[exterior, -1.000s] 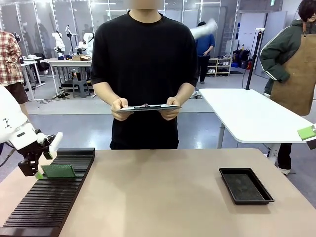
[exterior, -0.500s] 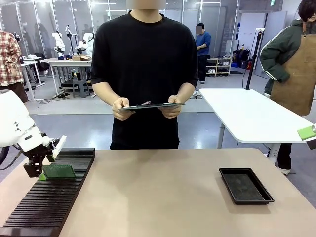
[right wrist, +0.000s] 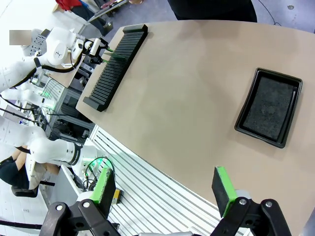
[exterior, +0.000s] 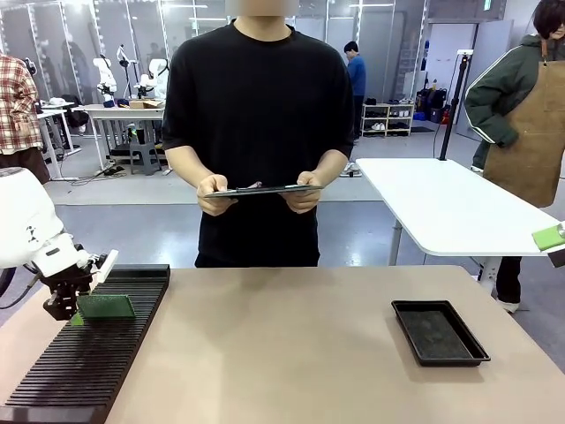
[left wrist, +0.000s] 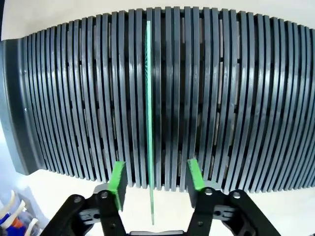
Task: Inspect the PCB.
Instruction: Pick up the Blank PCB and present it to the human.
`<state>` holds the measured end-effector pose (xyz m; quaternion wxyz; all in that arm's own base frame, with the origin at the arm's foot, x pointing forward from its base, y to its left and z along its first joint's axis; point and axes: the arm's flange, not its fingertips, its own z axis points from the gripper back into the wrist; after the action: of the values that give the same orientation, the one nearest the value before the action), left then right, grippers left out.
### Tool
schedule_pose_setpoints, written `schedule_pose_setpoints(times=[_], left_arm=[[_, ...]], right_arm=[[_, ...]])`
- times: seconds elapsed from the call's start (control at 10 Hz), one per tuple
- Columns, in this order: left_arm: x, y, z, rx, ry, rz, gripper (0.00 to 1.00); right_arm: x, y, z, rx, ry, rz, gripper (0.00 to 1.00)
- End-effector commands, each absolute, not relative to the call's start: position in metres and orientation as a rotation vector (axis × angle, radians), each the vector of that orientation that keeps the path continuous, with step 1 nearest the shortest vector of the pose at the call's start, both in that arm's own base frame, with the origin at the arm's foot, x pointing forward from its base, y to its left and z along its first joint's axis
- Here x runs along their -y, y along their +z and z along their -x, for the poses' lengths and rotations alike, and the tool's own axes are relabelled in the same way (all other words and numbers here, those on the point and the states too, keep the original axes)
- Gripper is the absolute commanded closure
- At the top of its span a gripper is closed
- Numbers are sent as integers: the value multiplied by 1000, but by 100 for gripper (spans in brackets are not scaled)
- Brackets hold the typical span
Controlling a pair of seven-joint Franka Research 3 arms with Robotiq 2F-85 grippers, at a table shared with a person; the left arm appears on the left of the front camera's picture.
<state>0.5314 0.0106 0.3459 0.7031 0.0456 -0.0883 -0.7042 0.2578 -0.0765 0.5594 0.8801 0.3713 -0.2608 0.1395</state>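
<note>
- Jaws of the left end effector (left wrist: 156,177) are spread and released. Its 2 green pads stand 1 on either side of the PCB (left wrist: 149,98), with a gap at each face, so neither pad touches the board.
- In the left wrist view the PCB is seen edge-on. It stands upright in 1 slot of the black slotted rack (left wrist: 236,98).
- In the front view the green board sits toward the rack's far end, and the left end effector is at the board's outer end, over the rack's left edge.
- The right end effector (right wrist: 163,189) is also released, its fingers wide apart with nothing between them. It is held high and well apart from the rack, out past the worktop's (exterior: 282,353) edge.
- A black tray (exterior: 439,331) lies flat on the worktop, well apart from the rack, toward the robot's right.
- A person in a black shirt stands beyond the rack's far end, across the worktop, and holds a dark clipboard (exterior: 265,190) level in both hands.
</note>
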Motion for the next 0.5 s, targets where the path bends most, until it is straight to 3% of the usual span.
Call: schedule_pose_setpoints(times=[0.0,0.2,0.4], left_arm=[[-8,346,-537,194,-1554,-130,100],[-8,348,-536,193,-1550,-129,96],[-7,348,-534,182,-1549,-129,100]], right_arm=[[76,560,-258,542,295,-781,0],[76,560,-258,542,295,-781,0],[76,560,-258,542,295,-781,0]])
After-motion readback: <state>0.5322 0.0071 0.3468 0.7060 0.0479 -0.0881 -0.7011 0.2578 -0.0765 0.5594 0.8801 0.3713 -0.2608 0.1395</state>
